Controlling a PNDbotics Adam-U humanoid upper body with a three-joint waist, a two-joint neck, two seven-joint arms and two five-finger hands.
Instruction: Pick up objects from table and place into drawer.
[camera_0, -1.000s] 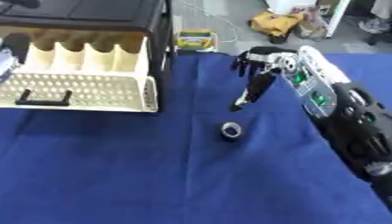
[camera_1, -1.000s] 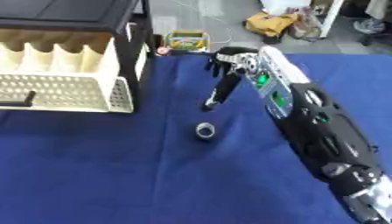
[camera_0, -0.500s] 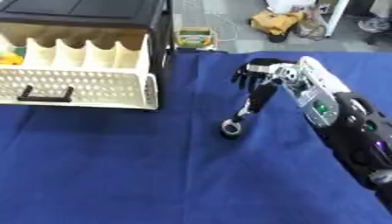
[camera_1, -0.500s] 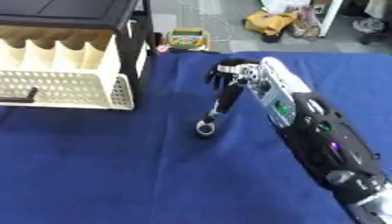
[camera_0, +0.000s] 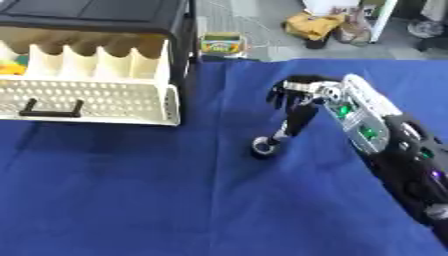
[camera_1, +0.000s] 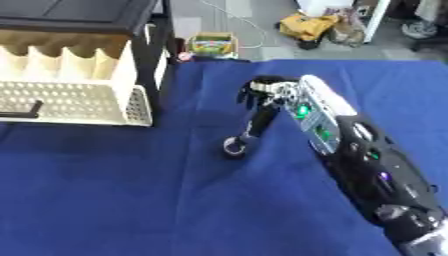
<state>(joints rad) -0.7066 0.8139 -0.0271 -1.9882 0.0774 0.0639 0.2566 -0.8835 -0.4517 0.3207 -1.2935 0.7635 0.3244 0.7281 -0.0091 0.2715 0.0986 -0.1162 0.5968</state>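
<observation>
A small dark ring (camera_0: 263, 146) with a pale centre lies on the blue counter (camera_0: 131, 200). The right robot hand (camera_0: 297, 100) touches it with one straight finger, the others curled.

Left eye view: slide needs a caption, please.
Right hand reaches one finger down to a small dark ring beside the open drawer.

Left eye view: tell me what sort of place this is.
Likely a robot test room: a table under a blue cloth, a drawer unit set on it, and bags and clutter on the floor behind.
</observation>
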